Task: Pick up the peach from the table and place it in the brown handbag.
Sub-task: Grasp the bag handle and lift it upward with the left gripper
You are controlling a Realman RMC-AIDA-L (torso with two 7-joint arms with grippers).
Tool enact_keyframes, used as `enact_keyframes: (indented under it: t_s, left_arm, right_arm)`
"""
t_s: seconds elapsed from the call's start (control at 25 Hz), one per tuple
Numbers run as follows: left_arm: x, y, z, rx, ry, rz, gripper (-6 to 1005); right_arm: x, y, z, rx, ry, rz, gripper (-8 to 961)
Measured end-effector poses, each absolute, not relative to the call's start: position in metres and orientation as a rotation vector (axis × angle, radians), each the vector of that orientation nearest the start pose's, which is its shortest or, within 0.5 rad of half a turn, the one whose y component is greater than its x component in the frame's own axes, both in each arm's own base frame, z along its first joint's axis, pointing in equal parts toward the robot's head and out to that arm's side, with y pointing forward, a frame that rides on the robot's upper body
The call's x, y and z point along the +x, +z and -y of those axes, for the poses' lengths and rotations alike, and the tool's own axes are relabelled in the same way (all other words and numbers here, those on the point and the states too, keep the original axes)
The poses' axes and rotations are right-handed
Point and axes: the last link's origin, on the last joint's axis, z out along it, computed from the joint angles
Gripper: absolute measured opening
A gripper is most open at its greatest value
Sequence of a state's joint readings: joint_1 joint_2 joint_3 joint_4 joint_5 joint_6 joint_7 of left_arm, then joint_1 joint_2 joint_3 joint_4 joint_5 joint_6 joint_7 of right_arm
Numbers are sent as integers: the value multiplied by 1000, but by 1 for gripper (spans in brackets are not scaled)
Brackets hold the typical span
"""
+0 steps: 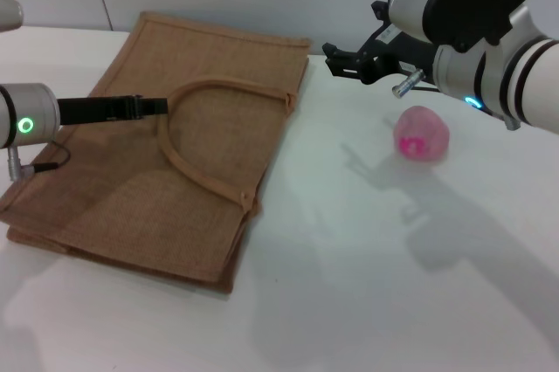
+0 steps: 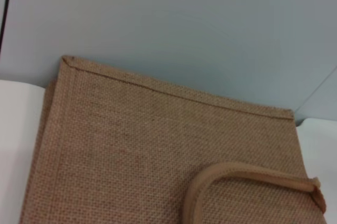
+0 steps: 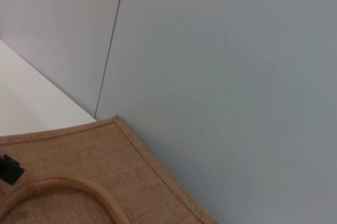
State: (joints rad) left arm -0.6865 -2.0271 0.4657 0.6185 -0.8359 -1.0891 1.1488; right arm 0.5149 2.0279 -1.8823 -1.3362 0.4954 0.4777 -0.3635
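Peach [image 1: 423, 134] sits on the white table [image 1: 376, 285] at right-centre of the head frame, pale pink with a brighter magenta blotch facing the camera. Nothing touches it. It is well apart from the brown handbag [image 1: 166, 154], which lies flat across the left half of the frame, one arched handle [image 1: 188, 141] curving over its upper face.

Right gripper [image 1: 342, 61] hangs in the upper right of the head frame, above the table, between the bag's far right corner and the peach, up-left of the fruit. Its black fingers point left toward the bag. They look parted, nothing between them, though the gap is hard to judge from this angle. Its shadow falls on the table left of and below the peach.

Left arm comes in from the left edge of the head frame, green ring light on the wrist. Left gripper [image 1: 144, 106] reaches over the bag, tip right at the left end of the handle arch. Fingers read as one dark bar, so can't tell if released or clenched, or whether it touches the handle.

Left wrist view: woven bag panel [image 2: 158, 145], trimmed edge, handle loop [image 2: 247, 174], grey wall behind. Right wrist view: bag corner [image 3: 113, 124], handle arc [image 3: 63, 184], a dark gripper tip [image 3: 9, 169] at the frame's left edge.
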Motion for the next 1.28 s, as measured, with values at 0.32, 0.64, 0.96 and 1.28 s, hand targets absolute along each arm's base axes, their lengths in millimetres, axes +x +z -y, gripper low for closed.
enact_keyframes:
  t_s: [0.32, 0.64, 0.96, 1.28]
  left_arm:
    - [-298, 31, -410, -2136, -465, 1324, 274]
    - [-299, 30, -409, -2136, -463, 1330, 274]
    - [-309, 35, -406, -2099, -453, 1345, 273]
    - [-315, 42, -405, -2069, -441, 1348, 273]
  right_arm:
    - [115, -47, -398, -2282, 185, -333, 868]
    - [115, -47, -398, -2282, 186, -332, 868]
    - [116, -47, -398, -2282, 181, -331, 868]
    - [116, -47, -398, -2281, 180, -332, 868]
